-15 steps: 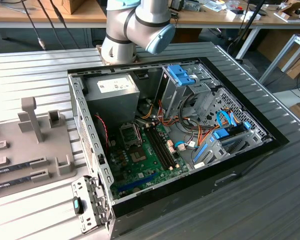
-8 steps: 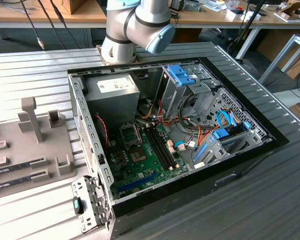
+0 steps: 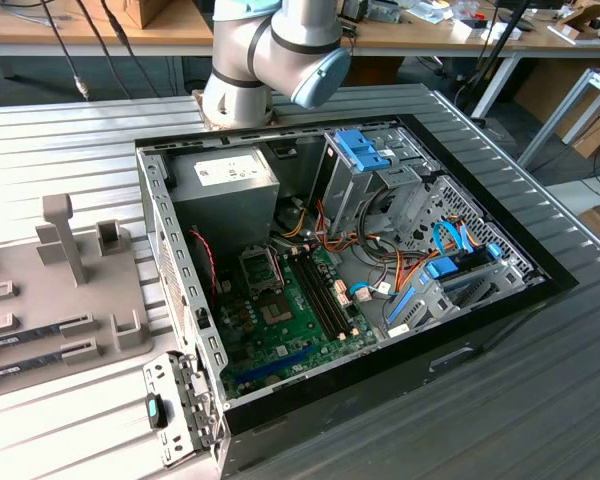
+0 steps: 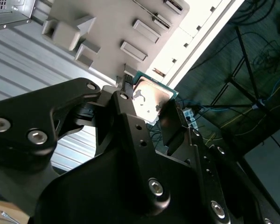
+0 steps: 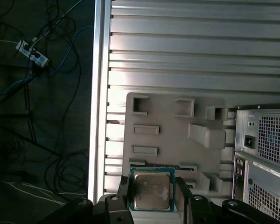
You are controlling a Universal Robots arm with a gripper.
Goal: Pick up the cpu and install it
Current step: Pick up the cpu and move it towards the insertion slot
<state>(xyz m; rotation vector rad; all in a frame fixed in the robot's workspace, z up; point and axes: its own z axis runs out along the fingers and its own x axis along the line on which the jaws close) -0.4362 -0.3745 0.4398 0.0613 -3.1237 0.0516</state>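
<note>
1. the exterior view looks obliquely down into the open computer case [image 3: 380, 380] from nearby.
2. both wrist views sit close behind the gripper [image 5: 151, 198] [image 4: 147, 103] and share the cpu [image 5: 151, 189] [image 4: 149, 95] and grey plate [image 5: 168, 116] [image 4: 107, 18].

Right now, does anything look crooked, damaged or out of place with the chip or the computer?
Nothing stands out. In the first wrist view the chip sits square in the gripper, above the gray tray. Blotches on its metal top may be reflections. The computer case lies open, nothing spilled.
</note>
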